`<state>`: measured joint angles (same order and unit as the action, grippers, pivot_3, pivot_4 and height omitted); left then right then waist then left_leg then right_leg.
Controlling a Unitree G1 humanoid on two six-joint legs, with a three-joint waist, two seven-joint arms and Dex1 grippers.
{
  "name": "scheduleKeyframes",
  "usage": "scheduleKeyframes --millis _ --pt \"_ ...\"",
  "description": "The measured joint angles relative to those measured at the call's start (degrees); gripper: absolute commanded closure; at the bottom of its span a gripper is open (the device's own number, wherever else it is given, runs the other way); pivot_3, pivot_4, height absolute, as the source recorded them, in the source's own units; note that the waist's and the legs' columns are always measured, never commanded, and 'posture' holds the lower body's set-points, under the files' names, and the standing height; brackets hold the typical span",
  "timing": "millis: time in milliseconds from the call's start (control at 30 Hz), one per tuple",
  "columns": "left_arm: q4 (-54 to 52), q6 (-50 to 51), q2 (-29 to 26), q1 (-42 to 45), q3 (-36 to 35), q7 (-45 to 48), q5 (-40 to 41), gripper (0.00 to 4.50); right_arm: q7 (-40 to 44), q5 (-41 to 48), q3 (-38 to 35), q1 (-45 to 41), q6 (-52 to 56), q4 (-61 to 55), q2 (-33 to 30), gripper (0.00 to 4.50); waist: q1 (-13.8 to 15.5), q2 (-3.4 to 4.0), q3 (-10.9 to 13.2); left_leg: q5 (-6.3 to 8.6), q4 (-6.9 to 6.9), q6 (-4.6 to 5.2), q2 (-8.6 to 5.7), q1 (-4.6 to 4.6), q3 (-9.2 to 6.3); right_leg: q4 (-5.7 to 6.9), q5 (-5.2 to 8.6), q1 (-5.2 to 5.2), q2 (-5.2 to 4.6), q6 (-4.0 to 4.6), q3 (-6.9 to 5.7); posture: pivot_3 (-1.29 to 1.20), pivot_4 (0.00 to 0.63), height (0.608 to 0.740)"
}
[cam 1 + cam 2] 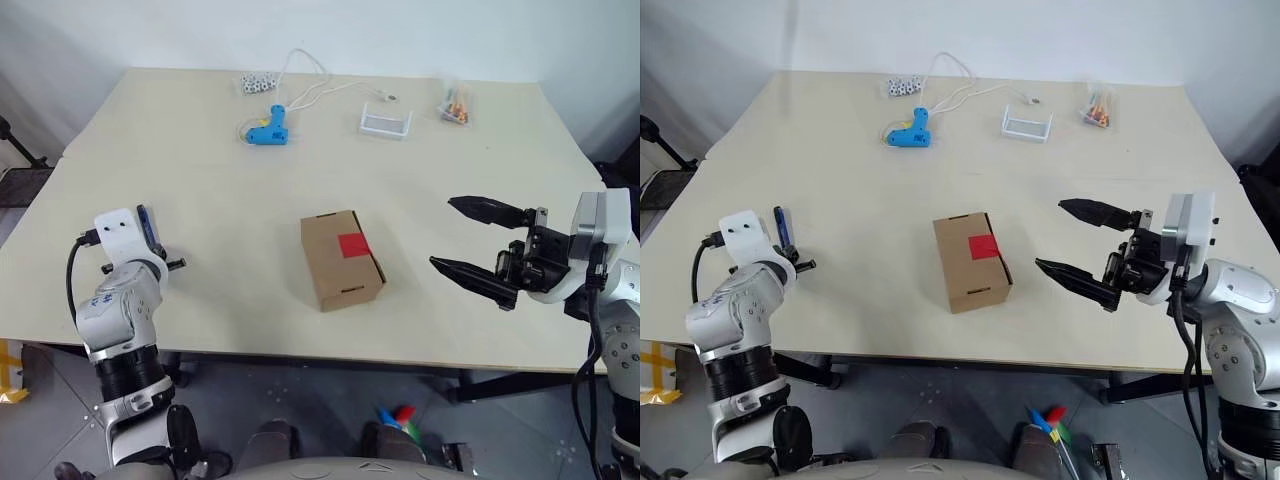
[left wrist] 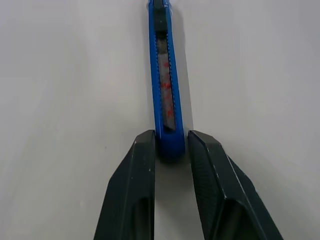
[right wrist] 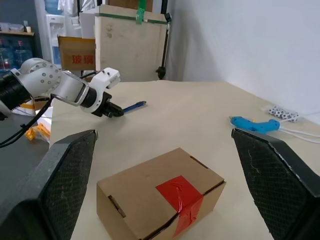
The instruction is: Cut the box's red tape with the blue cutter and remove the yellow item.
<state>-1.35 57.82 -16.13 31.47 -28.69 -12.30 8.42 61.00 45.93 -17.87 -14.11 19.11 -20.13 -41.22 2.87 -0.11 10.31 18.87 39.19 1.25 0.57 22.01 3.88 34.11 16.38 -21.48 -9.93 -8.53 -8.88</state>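
1. Sitting shut near the middle of the bench (image 1: 200,200), the box (image 1: 340,260) has its red tape (image 1: 354,245) across the flap seam, folding down over one side; the yellow item is hidden inside if it is there.
2. Judging by its plain cardboard, the box should be light and fairly stiff, liable to slide under a blade's push, so it wants steadying by its side walls, away from the tape.
3. Held by its rear end, the blue cutter (image 2: 165,80) looks slim, rigid and smooth-sided, likely to pivot if pressed sideways; the grip at the butt leaves the blade end free.
4. Taking the box as clock centre in the head view, the left gripper (image 1: 150,232) lies at about 9 o'clock, well apart, its jaws closed on the cutter, which points away across the bench.
5. The right gripper (image 1: 480,245) hangs at about 3 o'clock, near the box but not touching it, jaws spread wide and empty, pointing toward the box.
6. Farther out, at about 11 o'clock, lies a light-blue glue gun (image 1: 268,129) with its white cord, and at about 1 o'clock a small white tray (image 1: 386,123).
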Motion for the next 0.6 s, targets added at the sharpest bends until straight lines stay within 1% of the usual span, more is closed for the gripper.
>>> scheduleKeyframes --millis 67,133,200,367,500,567,600 --pt "2.5 -1.2 -0.4 1.4 0.0 -0.1 0.0 3.4 -0.1 0.0 0.1 0.0 0.0 0.0 0.3 0.0 0.0 0.0 0.0 -0.05 0.0 -0.02 0.0 -0.01 0.0 0.02 0.0 0.0 0.01 0.02 0.01 0.0 0.15 0.74" --pt "3.8 -1.9 -0.6 1.9 0.0 -0.3 -0.1 3.81 -0.3 0.0 0.1 0.1 0.0 -0.1 0.6 0.0 0.0 0.01 0.0 -0.06 0.0 -0.02 0.0 -0.01 0.01 0.03 -0.01 0.0 0.01 0.04 0.04 0.0 0.15 0.74" --pt "3.9 -2.1 -0.6 2.0 0.0 -0.6 -0.1 4.06 -0.4 0.0 0.1 0.4 -0.1 -0.1 0.6 0.0 0.0 0.0 0.0 -0.06 0.0 -0.02 0.0 -0.02 0.0 0.05 -0.02 0.0 0.01 0.04 0.04 0.0 0.15 0.74" --pt "2.0 -1.9 1.0 1.3 0.0 -2.5 -0.5 4.06 -0.4 0.0 0.1 1.8 -0.2 -0.2 0.6 0.0 -0.1 0.0 0.0 -0.06 -0.01 -0.02 0.0 -0.02 0.0 0.05 -0.02 -0.01 0.0 0.04 0.06 0.0 0.15 0.74" --pt "1.6 -2.3 1.4 1.0 0.1 -2.1 -0.5 4.06 -0.4 0.0 0.1 2.2 -0.2 -0.2 0.6 0.0 -0.1 0.01 0.0 -0.06 -0.01 -0.02 0.0 -0.02 0.01 0.04 -0.02 -0.01 0.01 0.04 0.06 0.0 0.15 0.74" --pt "1.9 -4.0 1.1 0.5 0.2 0.6 0.2 4.06 -0.4 0.0 -0.1 2.5 -0.3 -0.2 0.6 0.0 0.0 0.0 0.0 -0.06 -0.01 -0.02 0.0 -0.01 0.01 0.04 -0.02 -0.01 0.01 0.04 0.05 0.0 0.15 0.74" --pt "2.6 -4.8 -0.2 0.3 0.2 4.5 2.0 4.06 -0.3 0.1 -0.1 2.7 -0.2 -0.3 0.5 0.0 0.2 -0.01 0.0 -0.06 -0.01 -0.02 0.0 0.02 0.01 0.03 -0.02 -0.02 0.01 0.04 0.02 0.0 0.15 0.74"
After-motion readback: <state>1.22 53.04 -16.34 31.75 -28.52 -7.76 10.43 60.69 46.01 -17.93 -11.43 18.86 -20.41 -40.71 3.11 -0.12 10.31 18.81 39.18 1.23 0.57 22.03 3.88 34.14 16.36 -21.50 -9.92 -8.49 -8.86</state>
